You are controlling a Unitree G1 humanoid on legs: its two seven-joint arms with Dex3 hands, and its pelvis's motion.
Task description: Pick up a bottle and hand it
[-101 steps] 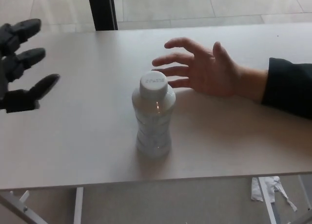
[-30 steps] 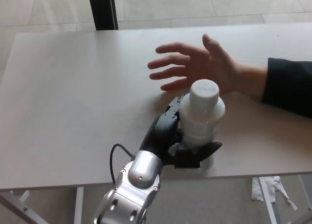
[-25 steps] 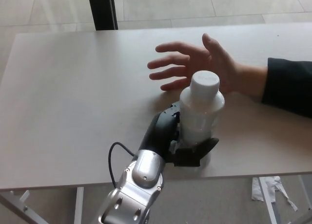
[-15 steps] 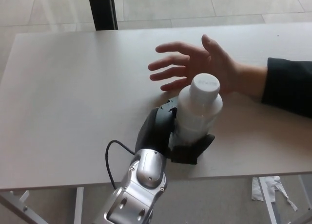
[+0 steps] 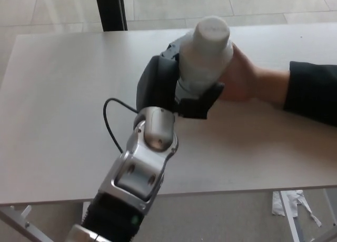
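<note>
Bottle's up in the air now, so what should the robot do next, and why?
Probably ease the bottle a little further into the person's hand. The robot hand is gripping it right at that palm, which looks ready to take it.

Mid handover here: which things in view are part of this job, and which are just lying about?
Part of the job:
- bottle, held by the left hand
- person's hand, waiting behind the bottle

Just lying about:
- table
- crumpled paper on the floor
- dark post
</note>
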